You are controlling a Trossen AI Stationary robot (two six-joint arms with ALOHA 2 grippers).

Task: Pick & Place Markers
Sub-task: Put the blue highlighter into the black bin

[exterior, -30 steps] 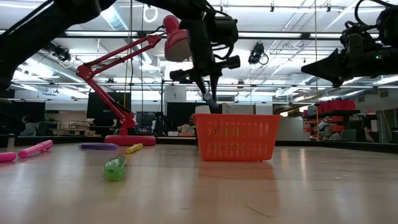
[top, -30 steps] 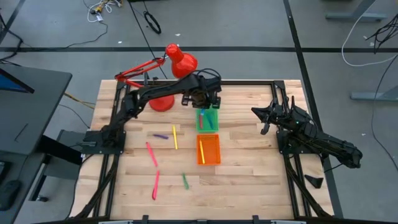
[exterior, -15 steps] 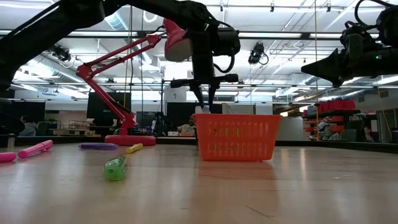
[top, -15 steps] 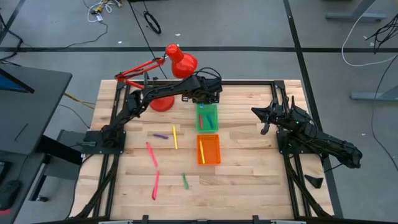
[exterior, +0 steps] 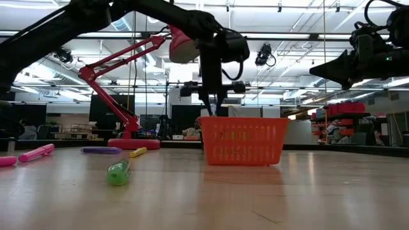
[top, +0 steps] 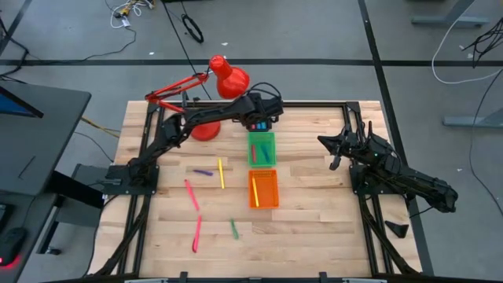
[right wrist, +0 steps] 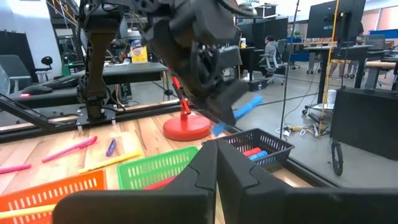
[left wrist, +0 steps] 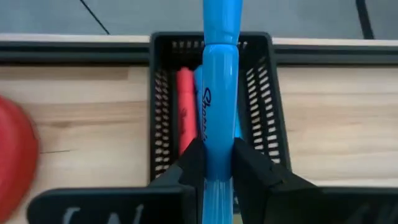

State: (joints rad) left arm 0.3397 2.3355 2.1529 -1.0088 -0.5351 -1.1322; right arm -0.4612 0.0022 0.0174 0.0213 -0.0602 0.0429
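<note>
Top centre of the high view: the left gripper (top: 256,123) had moved off the green tray (top: 262,148) to hang over the black tray (left wrist: 211,93).
Grip: fingers were clamped on a blue marker (left wrist: 219,93).
Meaning: release into that tray looked next.
Left wrist view only: a red marker (left wrist: 185,106) already lay inside.
Right gripper (top: 336,146): waiting at right, fingers together, empty.
Lower left: loose markers (top: 195,233) remained.

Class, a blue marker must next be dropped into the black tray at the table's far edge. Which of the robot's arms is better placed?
The left. Its gripper is shut on the blue marker directly above the black tray. The right gripper waits off to the side, holding nothing.
</note>
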